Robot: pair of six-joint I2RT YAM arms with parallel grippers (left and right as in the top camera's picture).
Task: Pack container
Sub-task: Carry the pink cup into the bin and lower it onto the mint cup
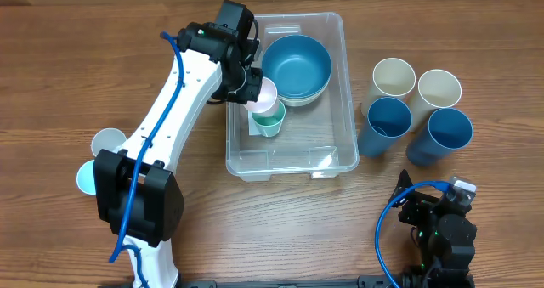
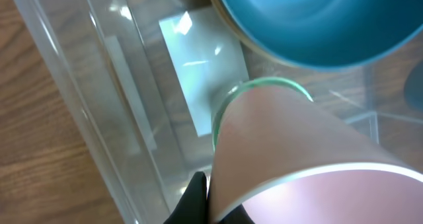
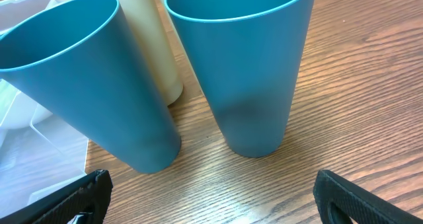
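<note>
Lower right of the overhead view: right gripper [image 3: 215, 209], low over the wooden table [image 1: 59, 59], fingers [image 3: 73, 197] spread wide, nothing between them. Just ahead of it in the right wrist view, two blue cups [image 3: 251, 78], standing on the wood side by side. Behind them a cream cup [image 3: 162, 59], with a second cream rim at the top edge. From above, all four cups in a tight cluster at the right of the frame: the blue pair nearer, the cream pair farther, close beside the container's right wall but apart from it.

Left of the frame, beside the left arm: two pale round shapes, one whitish [image 1: 109, 142], one light blue [image 1: 83, 177], partly hidden. Cups or lids, cannot tell.

Centre of the frame: container [image 1: 289, 171], clear, flat on the table. Inside, near its left wall, a green cup [image 1: 272, 122] at the edge of the white label [image 2: 198, 65] on the base. Above it, left gripper [image 1: 253, 84], extended over the left rim and clamped on a pink cup [image 1: 267, 93]. In the left wrist view, one dark finger [image 2: 195, 201] against the pink cup's wide end, the other finger hidden. Pink cup tilted, narrow end inside the green rim.

In the far half of the container, toward the top of the frame: blue bowl [image 1: 296, 67], upright, just beside the two cups. Touching them or not, cannot tell.
</note>
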